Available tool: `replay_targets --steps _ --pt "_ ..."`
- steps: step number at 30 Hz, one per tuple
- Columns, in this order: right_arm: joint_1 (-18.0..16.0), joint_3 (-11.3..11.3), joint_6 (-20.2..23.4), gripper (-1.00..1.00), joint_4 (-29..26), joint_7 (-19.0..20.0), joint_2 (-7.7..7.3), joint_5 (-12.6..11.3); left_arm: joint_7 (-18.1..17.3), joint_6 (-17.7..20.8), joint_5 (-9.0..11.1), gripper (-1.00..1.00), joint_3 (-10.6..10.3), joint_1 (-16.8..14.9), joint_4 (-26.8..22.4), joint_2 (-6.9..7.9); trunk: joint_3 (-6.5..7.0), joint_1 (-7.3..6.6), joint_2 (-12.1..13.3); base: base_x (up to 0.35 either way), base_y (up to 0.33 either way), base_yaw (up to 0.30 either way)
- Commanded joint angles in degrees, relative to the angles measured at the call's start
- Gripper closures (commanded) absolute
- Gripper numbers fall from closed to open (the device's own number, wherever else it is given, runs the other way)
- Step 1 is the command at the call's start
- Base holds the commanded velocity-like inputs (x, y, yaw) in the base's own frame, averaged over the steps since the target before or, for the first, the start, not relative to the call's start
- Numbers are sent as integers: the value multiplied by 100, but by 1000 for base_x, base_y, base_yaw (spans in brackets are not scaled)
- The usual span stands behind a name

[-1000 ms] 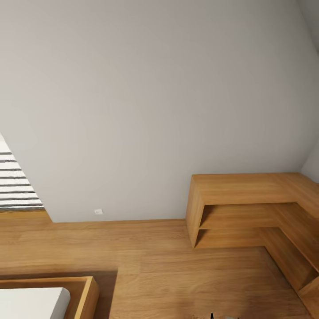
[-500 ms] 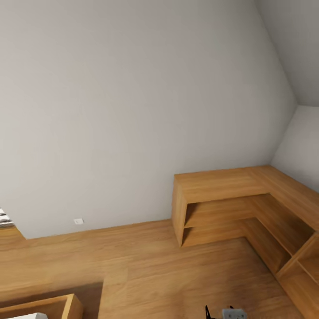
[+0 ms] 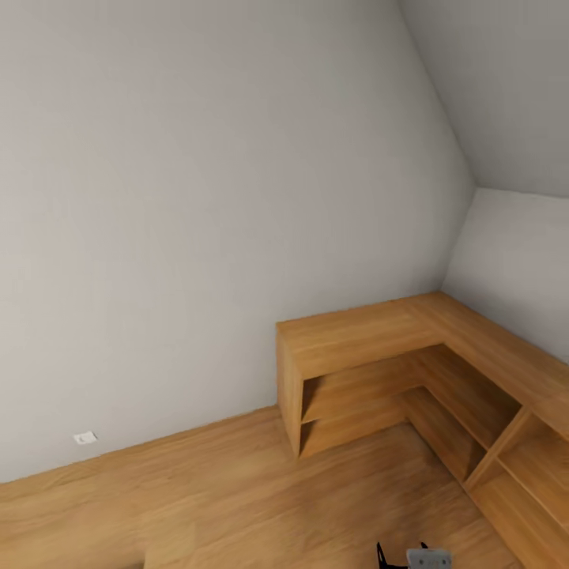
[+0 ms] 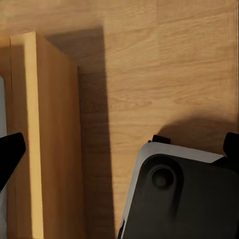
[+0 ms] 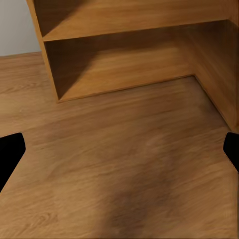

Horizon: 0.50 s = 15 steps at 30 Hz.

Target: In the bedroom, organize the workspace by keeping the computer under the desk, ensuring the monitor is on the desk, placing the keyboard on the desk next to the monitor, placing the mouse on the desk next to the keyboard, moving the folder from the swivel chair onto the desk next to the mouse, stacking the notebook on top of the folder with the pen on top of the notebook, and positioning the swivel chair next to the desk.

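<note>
1. While the robot faces a corner of the bedroom, none of the workspace items is before it, so where the monitor, keyboard, mouse, folder, notebook, pen and swivel chair now lie cannot be told from these views.

2. Farthest left in the head view, a small white wall socket (image 3: 84, 437) sits low on the grey wall (image 3: 197, 197), well away from either arm.

3. Under the left gripper (image 4: 119, 149), whose two dark tips stand wide apart with nothing between them, lie the plank floor (image 4: 164, 64), a light wooden panel edge (image 4: 50, 139) and part of the robot's own dark base (image 4: 184, 199).

4. Ahead of the right gripper (image 5: 119, 149), also spread open and empty, the L-shaped wooden shelf unit (image 5: 129, 55) stands on the floor; its shelves look bare.

5. At the bottom edge of the head view a sliver of dark and grey arm hardware (image 3: 419, 557) shows, near the shelf unit's right wing.

6. Judging from this, no step can be confirmed as done. The robot appears to be in transit, and the carrying and stacking may all remain.
</note>
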Motion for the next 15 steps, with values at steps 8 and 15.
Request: replay_targets --steps 8,15 --pt "-4 52 -4 -100 -2 -34 8 -12 43 -35 54 -100 -49 4 -10 4 7 7 -10 167 0 -300" --pt "-4 52 -4 -100 -2 -34 8 -5 43 -49 54 -100 -48 3 -10 4 23 7 -10 24 0 -293"
